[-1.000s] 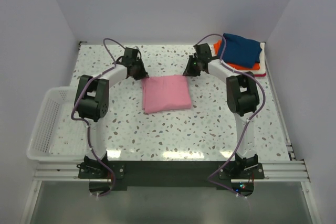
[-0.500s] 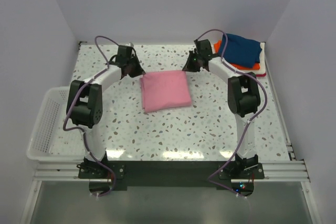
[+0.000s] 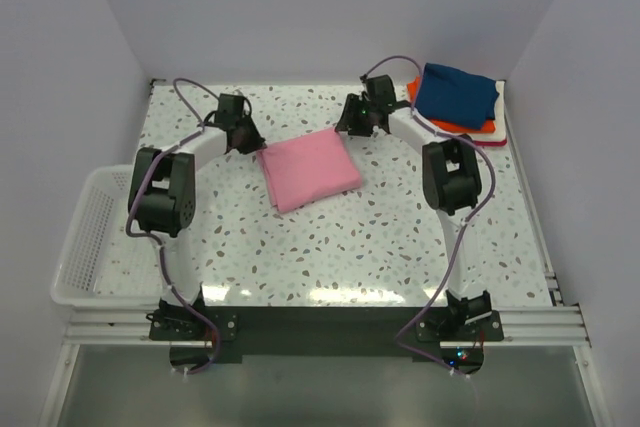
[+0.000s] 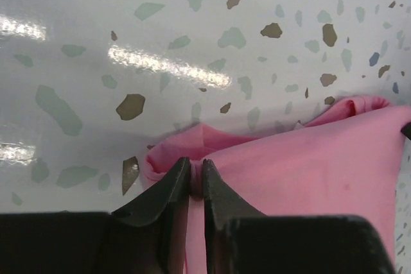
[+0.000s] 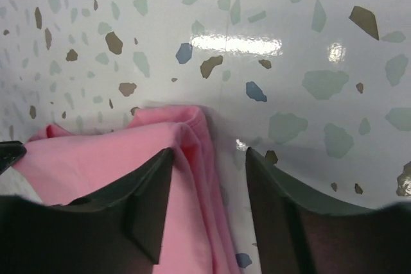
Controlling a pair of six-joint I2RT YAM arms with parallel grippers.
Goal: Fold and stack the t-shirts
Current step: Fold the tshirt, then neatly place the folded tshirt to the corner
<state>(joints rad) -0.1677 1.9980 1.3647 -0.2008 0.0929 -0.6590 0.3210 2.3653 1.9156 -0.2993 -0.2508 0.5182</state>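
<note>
Left gripper is pressed together on the far-left corner of the folded pink t-shirt, with a fold of cloth pinched between its fingers. At the far-right corner the right gripper stands spread, its fingers astride the cloth edge — not closed on it. The shirt lies skewed in the middle of the table; a navy t-shirt tops the stack in the far right corner.
</note>
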